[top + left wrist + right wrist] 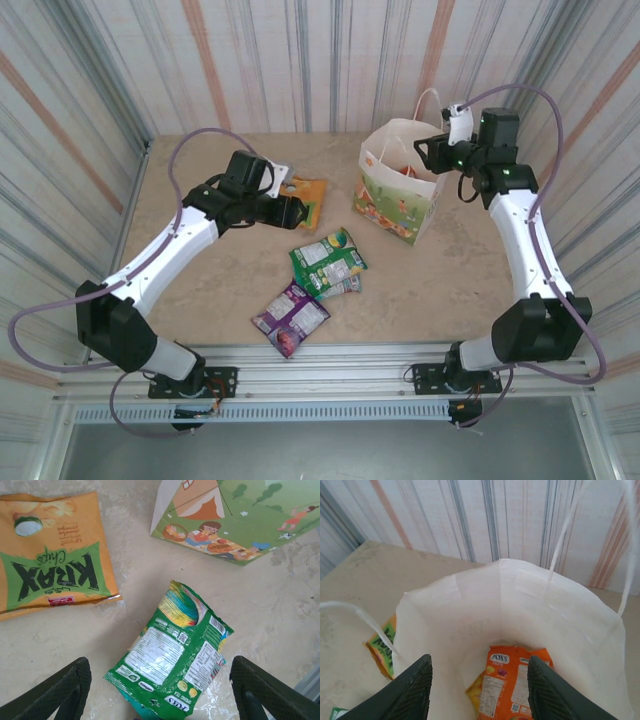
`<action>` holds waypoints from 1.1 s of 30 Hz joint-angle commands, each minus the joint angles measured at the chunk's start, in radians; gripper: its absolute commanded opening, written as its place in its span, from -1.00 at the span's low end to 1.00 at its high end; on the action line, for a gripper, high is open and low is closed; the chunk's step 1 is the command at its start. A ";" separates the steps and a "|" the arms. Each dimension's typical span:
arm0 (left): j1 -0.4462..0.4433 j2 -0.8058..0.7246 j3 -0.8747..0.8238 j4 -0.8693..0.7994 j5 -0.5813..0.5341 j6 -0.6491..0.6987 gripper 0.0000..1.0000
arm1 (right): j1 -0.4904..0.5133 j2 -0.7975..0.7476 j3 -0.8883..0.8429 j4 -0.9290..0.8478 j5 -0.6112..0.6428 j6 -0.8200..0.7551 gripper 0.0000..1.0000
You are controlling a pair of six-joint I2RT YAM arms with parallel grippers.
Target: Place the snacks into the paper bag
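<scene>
Four loose snacks (327, 262), one paper bag (395, 205)

The top camera sits high up behind the left arm (165, 250) and the right arm (522, 235), and it looks down from far off at the whole table (230, 300). The left wrist camera looks down from close by at the orange packet (50, 555), the green packet (172, 652) and the side of the paper bag (240, 525), all seen from the top too. The right wrist camera hangs just above the bag's open mouth, looking down into it and toward the striped wall (495, 520).
</scene>
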 commanded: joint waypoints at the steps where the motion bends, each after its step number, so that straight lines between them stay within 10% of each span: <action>1: 0.001 -0.018 -0.039 -0.025 0.051 -0.030 0.52 | -0.006 -0.085 0.001 -0.057 0.043 0.067 0.04; 15: 0.001 -0.074 -0.261 -0.073 0.097 -0.121 0.46 | 0.026 -0.358 -0.109 -0.486 0.021 0.263 0.09; 33: -0.057 -0.170 -0.493 -0.145 0.067 -0.304 0.41 | 0.517 -0.592 -0.373 -0.602 0.248 0.852 0.14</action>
